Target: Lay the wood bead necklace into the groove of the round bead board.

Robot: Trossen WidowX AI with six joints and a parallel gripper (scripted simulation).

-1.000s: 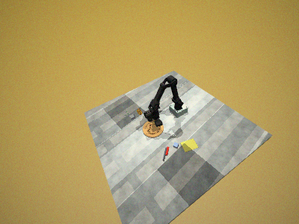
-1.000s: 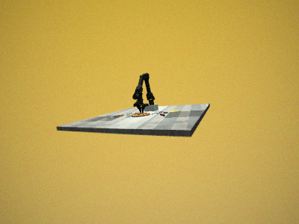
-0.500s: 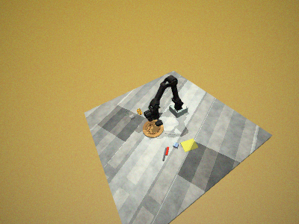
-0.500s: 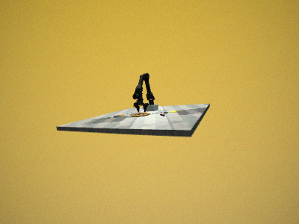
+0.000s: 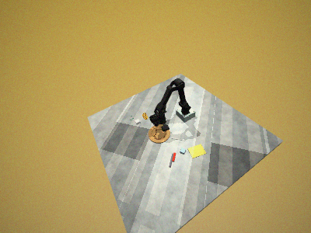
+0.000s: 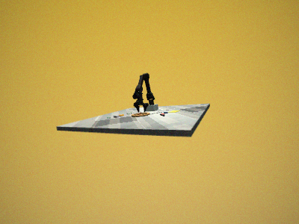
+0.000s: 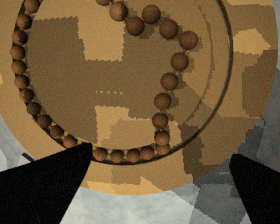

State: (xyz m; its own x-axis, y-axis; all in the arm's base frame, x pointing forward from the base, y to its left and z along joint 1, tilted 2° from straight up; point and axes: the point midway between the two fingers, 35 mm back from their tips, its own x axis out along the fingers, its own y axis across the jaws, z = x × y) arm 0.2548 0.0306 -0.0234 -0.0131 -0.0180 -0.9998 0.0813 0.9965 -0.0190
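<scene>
The round bead board (image 5: 152, 139) (image 7: 255, 95) lies below my gripper. The wood bead necklace (image 7: 169, 81) lies on it. In the wrist view its beads sit along the groove on the left and bottom. At the bottom right the string leaves the groove, runs up inside it, bends at the upper right and zigzags to the top left. The groove's right side holds no beads. My gripper (image 5: 160, 125) (image 6: 141, 110) (image 7: 161, 155) is open and empty, low over the board's edge, its fingertips on either side of the bottom-right beads. The necklace's top part is out of the wrist view.
In the top view a yellow square (image 5: 197, 151), a small blue block (image 5: 183, 151) and a red and grey stick (image 5: 173, 158) lie in front of the board. An orange item (image 5: 145, 116) and a white block (image 5: 137, 121) lie behind it. The arm's base (image 5: 186, 115) is behind right.
</scene>
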